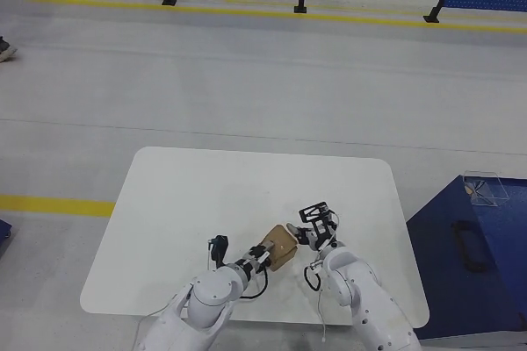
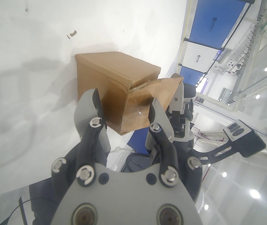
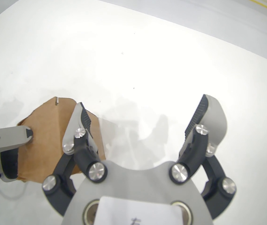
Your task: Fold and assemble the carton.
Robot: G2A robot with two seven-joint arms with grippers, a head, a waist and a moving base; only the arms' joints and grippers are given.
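Note:
A small brown carton (image 1: pixel 281 246) (image 2: pixel 114 76) (image 3: pixel 46 127) stands on the white table (image 1: pixel 246 184) near its front edge. One crumpled top flap sticks up at an angle. My left gripper (image 1: pixel 262 255) (image 2: pixel 126 105) is shut on the carton's near corner, one finger low by the table and the other up by the flap. One of its fingertips (image 3: pixel 28 133) presses on the carton's upper face. My right gripper (image 1: pixel 318 230) (image 3: pixel 142 101) is wide open just right of the carton, holding nothing, with one finger close beside the carton's wall.
A dark blue bin (image 1: pixel 483 254) stands off the table's right edge with a small clear container (image 1: pixel 483 187) on its far corner. The table's front edge lies close behind both arms. The table's far half is bare white surface.

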